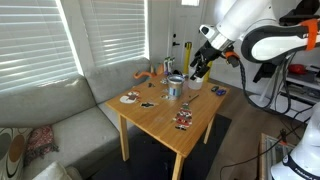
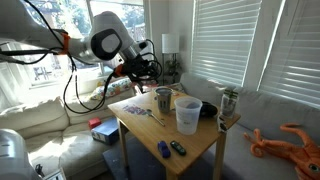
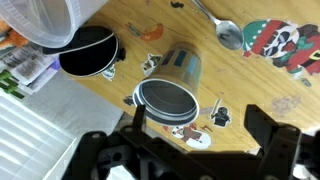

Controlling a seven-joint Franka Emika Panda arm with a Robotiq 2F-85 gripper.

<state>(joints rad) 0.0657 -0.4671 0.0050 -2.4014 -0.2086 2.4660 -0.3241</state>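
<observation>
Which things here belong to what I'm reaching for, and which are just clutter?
In hand:
- gripper, jaws open
- metal cup, just below the gripper

Lying about:
- clear plastic cup
- black bowl
- spoon
- Santa sticker
- orange octopus toy

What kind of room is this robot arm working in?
Most likely a living room in a home. An upholstered sofa stands right beside the small wooden table, and slatted window blinds hang over the windows behind them in both exterior views.
</observation>
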